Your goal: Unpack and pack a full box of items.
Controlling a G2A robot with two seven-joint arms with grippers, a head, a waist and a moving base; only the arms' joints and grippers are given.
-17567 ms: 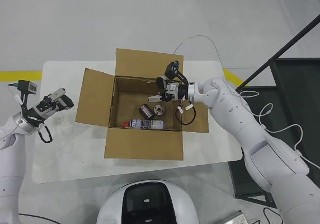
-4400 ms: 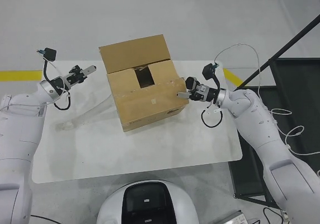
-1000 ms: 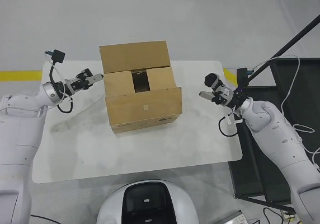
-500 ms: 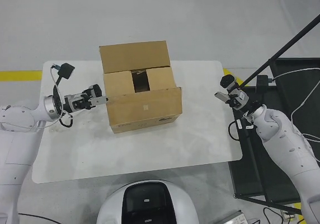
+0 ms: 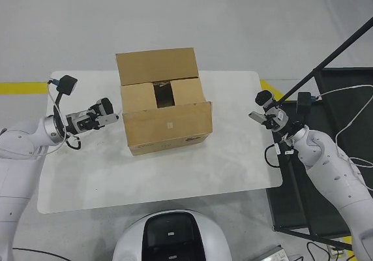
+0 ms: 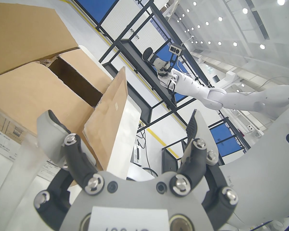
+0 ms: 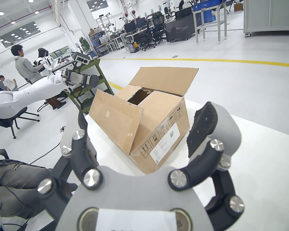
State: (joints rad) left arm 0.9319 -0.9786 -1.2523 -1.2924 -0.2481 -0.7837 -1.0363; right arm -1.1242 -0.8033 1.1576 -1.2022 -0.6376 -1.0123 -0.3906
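At the table's (image 5: 225,163) centre I find the box (image 5: 165,98), near flap upright along the 9-to-3 line, lying at 3 o'clock just beside my left gripper (image 5: 111,117), fingers wide and empty, while my right gripper (image 5: 259,116), equally wide, hangs well apart at the box's 3 o'clock.

Cardboard box (image 5: 164,121) on a white table (image 5: 225,163), seen from above, with a robot arm at each side.
Two inner flaps are folded in with a dark gap between them; the far and near flaps are unfolded. The left gripper (image 5: 113,117) is just beside the box's left wall. The right gripper (image 5: 259,117) is well apart, at the table's right edge.
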